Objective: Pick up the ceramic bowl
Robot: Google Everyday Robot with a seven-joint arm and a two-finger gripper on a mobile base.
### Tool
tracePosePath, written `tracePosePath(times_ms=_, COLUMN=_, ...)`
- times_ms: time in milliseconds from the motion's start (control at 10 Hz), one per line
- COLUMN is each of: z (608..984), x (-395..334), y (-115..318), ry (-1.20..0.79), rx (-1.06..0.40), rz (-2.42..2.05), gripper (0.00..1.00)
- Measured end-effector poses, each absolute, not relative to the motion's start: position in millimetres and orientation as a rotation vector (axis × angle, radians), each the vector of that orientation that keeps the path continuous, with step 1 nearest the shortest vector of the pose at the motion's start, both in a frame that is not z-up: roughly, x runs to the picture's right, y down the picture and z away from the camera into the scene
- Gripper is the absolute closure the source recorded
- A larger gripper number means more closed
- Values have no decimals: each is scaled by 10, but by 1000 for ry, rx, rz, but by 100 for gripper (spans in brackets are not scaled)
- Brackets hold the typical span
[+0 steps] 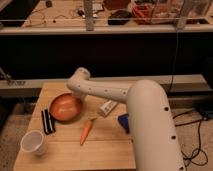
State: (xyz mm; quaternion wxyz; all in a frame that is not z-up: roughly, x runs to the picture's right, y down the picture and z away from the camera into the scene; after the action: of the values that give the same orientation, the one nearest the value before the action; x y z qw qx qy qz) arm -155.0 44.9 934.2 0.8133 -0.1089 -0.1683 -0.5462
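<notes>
1. A wooden table (107, 147) holds many things; a white cup (33, 143) sits at the front left; a black thing (47, 121) lies just left of the bowl; a carrot (86, 131) lies in front of the bowl, to its right.
2. A white packet (107, 107) and a blue thing (123, 122) lie by the big white arm (135, 107).
3. The gripper (76, 93) is at the bowl's back edge, hidden by the arm; I cannot tell how it stands.
4. The ceramic bowl (65, 107) is round, shallow, orange-red and shiny inside; it sits on the table's left side.
</notes>
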Motion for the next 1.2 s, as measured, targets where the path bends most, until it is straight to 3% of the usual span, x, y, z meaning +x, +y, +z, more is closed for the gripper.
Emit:
tracePosePath(times_ms=200, z=9247, x=-1563, y=345, ry=-348, rx=-207, rz=-1181, gripper=93)
tracePosePath(times_ms=300, z=9223, x=-1548, y=312, ry=-347, rx=-193, rz=-1190, gripper=97)
tracePosePath(times_ms=1200, z=9107, x=-1584, y=147, ry=-324, rx=-123, rz=-1235, gripper=97)
